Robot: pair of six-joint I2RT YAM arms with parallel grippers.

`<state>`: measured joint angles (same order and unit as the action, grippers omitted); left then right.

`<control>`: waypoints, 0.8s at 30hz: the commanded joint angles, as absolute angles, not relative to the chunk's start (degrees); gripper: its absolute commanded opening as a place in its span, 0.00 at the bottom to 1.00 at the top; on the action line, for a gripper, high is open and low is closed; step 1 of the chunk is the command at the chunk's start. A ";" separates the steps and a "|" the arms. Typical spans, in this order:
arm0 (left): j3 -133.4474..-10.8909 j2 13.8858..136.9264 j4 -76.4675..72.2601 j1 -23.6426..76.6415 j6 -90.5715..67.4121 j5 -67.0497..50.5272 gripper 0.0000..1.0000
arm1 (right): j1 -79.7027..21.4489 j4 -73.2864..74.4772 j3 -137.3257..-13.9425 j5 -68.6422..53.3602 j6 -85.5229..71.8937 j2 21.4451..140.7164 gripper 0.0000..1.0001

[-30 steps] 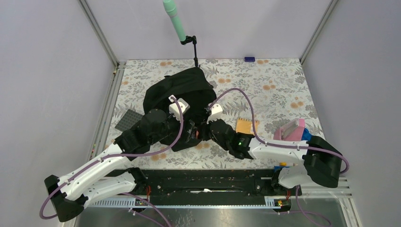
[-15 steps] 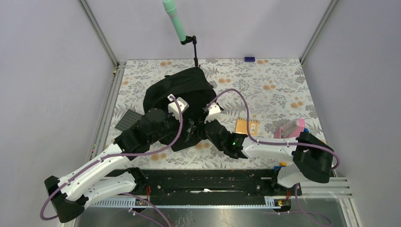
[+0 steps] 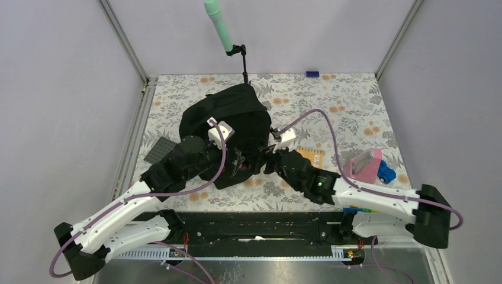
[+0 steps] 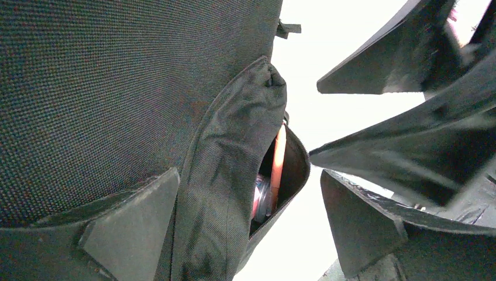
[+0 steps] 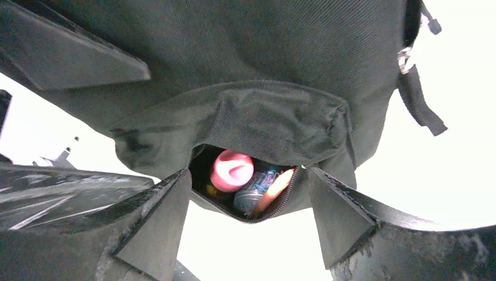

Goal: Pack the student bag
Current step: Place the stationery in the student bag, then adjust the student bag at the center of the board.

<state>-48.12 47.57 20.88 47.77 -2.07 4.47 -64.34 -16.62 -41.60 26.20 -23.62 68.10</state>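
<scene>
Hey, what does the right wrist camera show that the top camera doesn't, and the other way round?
Only the right wrist view looks into the bag's open pocket, where a pink rounded item, an orange stick and a clear container sit. Only the top view shows the table around the bag: an orange notepad, a pink box, a blue toy and a dark grey plate. Both show the black student bag.

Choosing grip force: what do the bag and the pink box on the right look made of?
The bag: soft matte black woven fabric; the weave shows and it folds and sags. The pink box: probably hard smooth plastic, from its straight edges; too small to be sure.
</scene>
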 commanded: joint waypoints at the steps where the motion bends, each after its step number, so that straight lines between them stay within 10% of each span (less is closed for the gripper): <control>1: -48.23 46.36 18.06 47.36 -2.79 3.60 0.99 | -64.17 -9.52 -40.77 29.75 -24.09 60.32 0.82; 17: -49.80 45.60 20.08 47.37 -2.96 1.24 0.99 | -39.70 27.09 -44.56 26.11 -28.78 57.66 0.95; 24: -49.82 45.82 19.45 47.34 -4.97 -0.95 0.99 | -25.33 20.92 -42.12 18.39 -22.13 63.58 0.98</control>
<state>-48.14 46.17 20.99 47.70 -3.53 1.30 -31.38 23.73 -42.04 23.83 -26.20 60.64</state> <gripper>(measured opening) 0.985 0.967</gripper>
